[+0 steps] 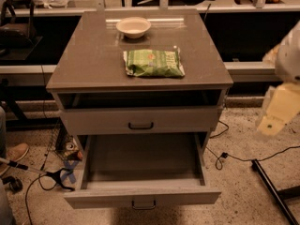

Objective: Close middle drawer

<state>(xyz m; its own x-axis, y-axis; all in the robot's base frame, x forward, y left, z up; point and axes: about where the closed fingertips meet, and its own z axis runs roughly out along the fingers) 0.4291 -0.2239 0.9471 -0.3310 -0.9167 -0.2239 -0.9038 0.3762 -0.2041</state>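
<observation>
At far left, a brown shoe (14, 153) rests on the speckled floor (243, 200), near a tangle of dark cables (56, 178) beside the lower left corner of the cabinet (89, 55). The cabinet stands in the centre, with a flat grey-brown top. A pale bowl (133, 26) sits upright toward the rear of the top. A green packet (153, 63) lies flat just in front of the bowl, apart from it. Below the top there is a dark gap, then the upper drawer (93, 121), which has a taller front and a dark bar handle. The middle drawer (187, 196) is directly below it, pulled far out toward the viewer. Its wide grey tray is exposed, and its low front carries a small dark handle (144, 203). To the right of the cabinet a black cable (216, 163) loops across the floor, and a black bar (274, 191) lies at an angle farther right. The gripper (274, 118) hangs at the right edge, well above the height of the upper drawer. It is well apart from the middle drawer, above and to the right of the drawer's front corner, touching nothing. The gripper is spread wide.
</observation>
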